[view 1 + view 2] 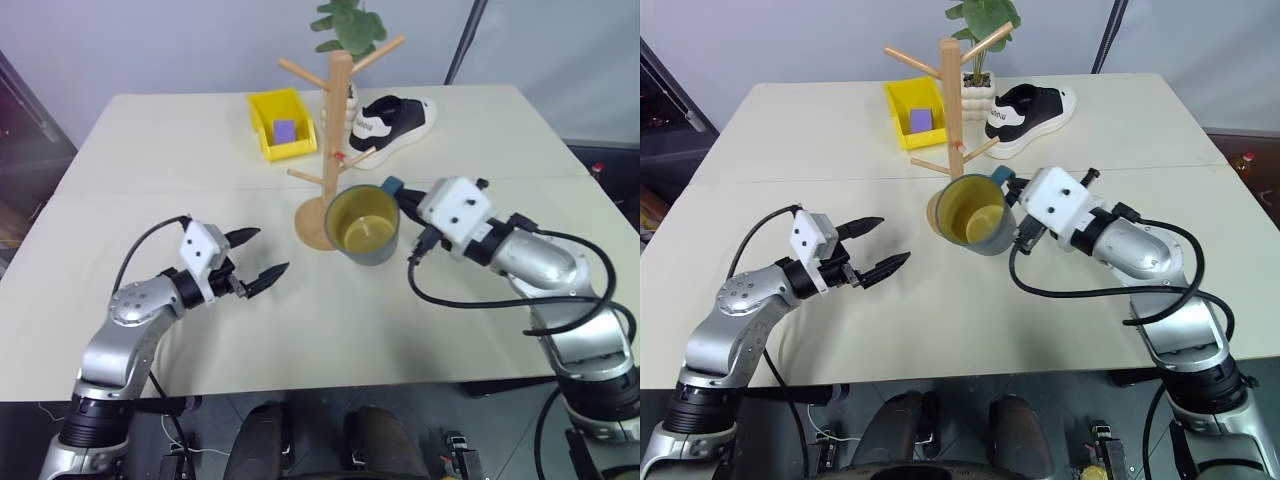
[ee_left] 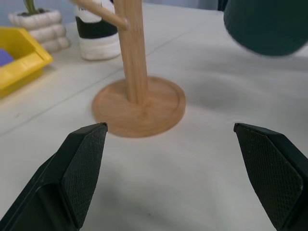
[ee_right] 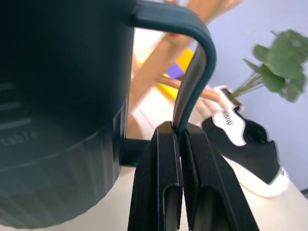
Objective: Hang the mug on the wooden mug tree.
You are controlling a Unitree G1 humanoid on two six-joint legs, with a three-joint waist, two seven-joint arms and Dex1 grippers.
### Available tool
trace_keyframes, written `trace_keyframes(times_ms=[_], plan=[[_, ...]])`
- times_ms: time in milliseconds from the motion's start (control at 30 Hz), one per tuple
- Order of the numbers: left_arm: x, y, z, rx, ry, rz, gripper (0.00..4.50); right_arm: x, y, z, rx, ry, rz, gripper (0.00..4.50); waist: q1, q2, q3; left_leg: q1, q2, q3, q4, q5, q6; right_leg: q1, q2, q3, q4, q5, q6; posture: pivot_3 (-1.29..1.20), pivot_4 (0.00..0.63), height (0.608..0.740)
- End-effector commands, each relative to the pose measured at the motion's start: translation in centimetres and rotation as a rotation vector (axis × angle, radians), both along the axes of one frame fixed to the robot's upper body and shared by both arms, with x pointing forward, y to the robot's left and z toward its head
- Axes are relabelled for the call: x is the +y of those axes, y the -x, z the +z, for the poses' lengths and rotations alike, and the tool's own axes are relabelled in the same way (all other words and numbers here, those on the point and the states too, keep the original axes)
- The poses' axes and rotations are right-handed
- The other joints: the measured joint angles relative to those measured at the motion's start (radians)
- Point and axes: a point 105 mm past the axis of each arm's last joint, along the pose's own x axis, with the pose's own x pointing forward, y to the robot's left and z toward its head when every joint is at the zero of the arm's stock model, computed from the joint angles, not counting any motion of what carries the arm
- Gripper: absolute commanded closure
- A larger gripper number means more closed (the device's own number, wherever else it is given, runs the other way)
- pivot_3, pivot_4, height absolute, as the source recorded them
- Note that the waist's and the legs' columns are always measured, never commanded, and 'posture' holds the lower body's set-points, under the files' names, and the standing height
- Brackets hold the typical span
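My right gripper (image 3: 180, 132) pinches the mug (image 1: 363, 224) by its thin handle (image 3: 192, 72), stiff, fragile ceramic hanging heavy and prone to swivel beside my fingers, the wooden mug tree (image 1: 337, 150) just beyond, while my left gripper (image 1: 258, 254) stands wide and empty.

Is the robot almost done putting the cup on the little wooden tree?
Partway. Picking up looks done: the right gripper has its fingers pinched on the handle of the mug, which hangs in the air beside the wooden mug tree. The left gripper waits open nearby. Still left: slipping the handle over a peg and letting go.
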Motion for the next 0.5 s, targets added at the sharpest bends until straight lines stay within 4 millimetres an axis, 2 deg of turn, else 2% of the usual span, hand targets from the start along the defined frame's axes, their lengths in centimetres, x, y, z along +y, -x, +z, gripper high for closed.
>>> trace_keyframes(times_ms=[33, 233, 500], plan=[[0.2, 0.5, 1.5, -0.042, 0.023, -0.031, 0.0, 0.6, 0.1, 1.7, -0.052, -0.002, -0.015, 4.44, -0.002, 0.0, 0.0, 0.0, 0.0, 0.0, 0.0, 0.0, 0.0, 0.0, 0.0, 0.0, 0.0, 0.0, 0.0, 0.0, 0.15, 0.74], [-0.1, 1.6, 2.3, -0.018, 0.066, -0.088, 0.0, 1.5, -0.4, 2.4, -0.062, 0.024, -0.025, 4.44, -0.002, 0.0, 0.0, 0.0, 0.0, 0.0, 0.0, 0.0, 0.0, 0.0, 0.0, 0.0, 0.0, 0.0, 0.0, 0.0, 0.15, 0.74], [0.4, 2.3, 4.9, -0.029, 0.134, -0.116, 0.0, 2.9, -2.0, 3.6, -0.103, 0.082, -0.039, 4.44, -0.005, 0.0, 0.0, 0.0, 0.0, 0.0, 0.0, 0.0, 0.0, 0.0, 0.0, 0.0, 0.0, 0.0, 0.0, 0.0, 0.15, 0.74]])
